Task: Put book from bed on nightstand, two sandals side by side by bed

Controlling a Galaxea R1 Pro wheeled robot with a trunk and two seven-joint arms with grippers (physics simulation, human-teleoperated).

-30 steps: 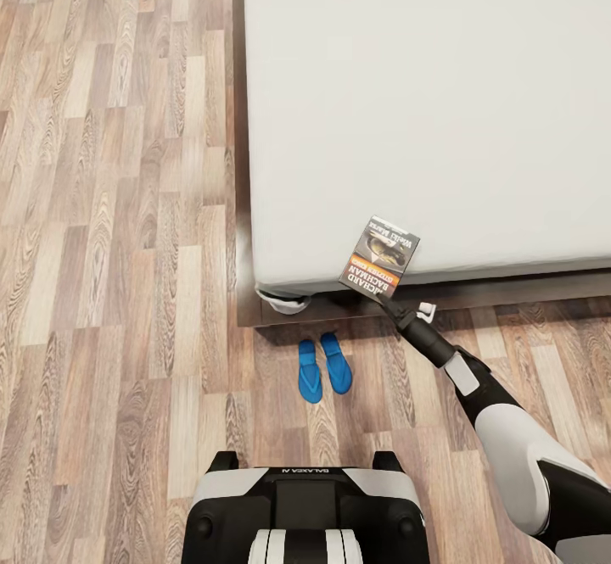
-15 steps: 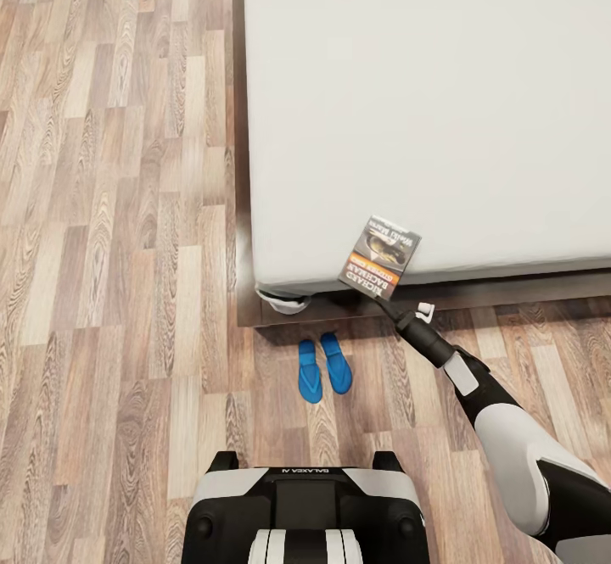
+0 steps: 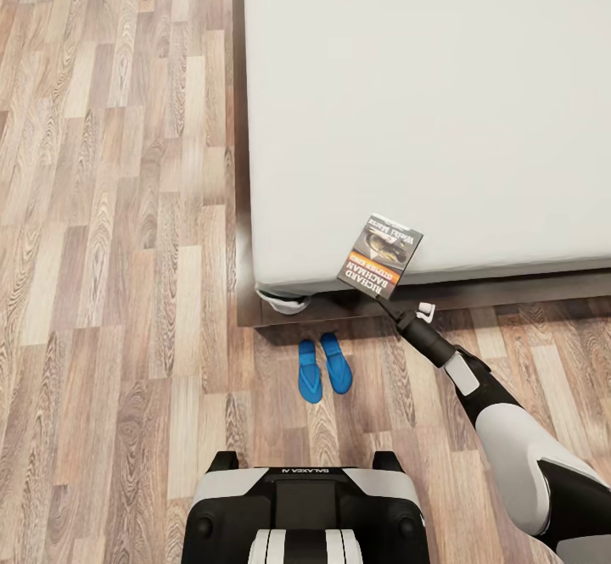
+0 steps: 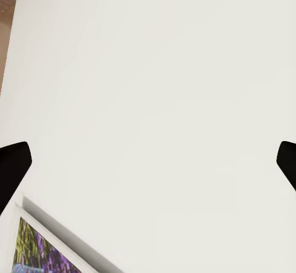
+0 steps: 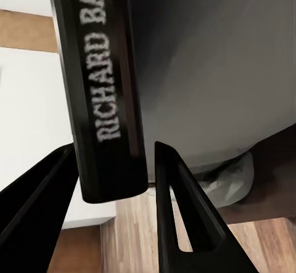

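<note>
Light-brown wood-plank floor [image 3: 110,208] all round, and the bed [image 3: 424,106] takes up most of the head view: plain pale grey-white mattress on a dark brown platform frame [image 3: 242,208]. A bit of pale crumpled stuff [image 3: 284,301] sits at the bed's near corner on the frame. The left wrist view looks at a white wall [image 4: 160,100] with the corner of a framed purple lavender picture [image 4: 37,251].

The book [image 3: 380,255] is a thin paperback, dark grey cover with a photo, an orange band and white lettering, "RICHARD BAC..." readable on the spine in the right wrist view [image 5: 105,88]. It sits over the near edge of the mattress, close to that near corner, tilted, and the right gripper [image 5: 114,180] is clamped on its lower end, one finger either side of the spine. Can't tell if it's touching the mattress or lifted.

The two sandals [image 3: 323,367], bright blue flip-flops, lie side by side on the floor just off the bed's near corner.

Left gripper [image 4: 148,162] is spread wide, holding nothing.
</note>
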